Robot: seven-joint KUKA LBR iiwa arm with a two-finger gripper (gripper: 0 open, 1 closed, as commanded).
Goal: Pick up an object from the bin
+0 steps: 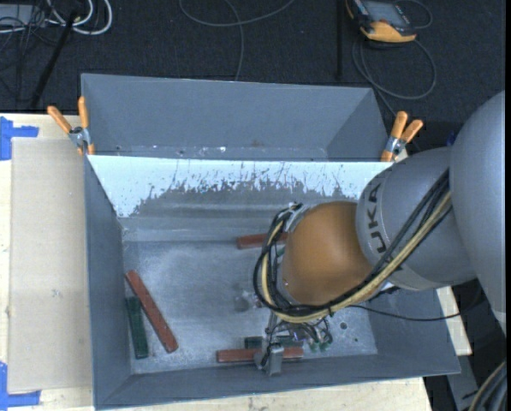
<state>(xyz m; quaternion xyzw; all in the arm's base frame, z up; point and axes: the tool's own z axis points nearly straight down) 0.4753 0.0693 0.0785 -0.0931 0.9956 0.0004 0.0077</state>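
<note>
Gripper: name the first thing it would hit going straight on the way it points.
Most likely the reddish-brown stick lying flat by the front wall of the bin: the gripper points down over its right end. Depth is unclear, so it may already touch.

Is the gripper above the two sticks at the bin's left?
No, the gripper is down at a brown stick by the bin's near wall.

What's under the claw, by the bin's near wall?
A reddish-brown stick lies flat under the claw, with a small green piece beside it. The claw covers part of the stick.
</note>
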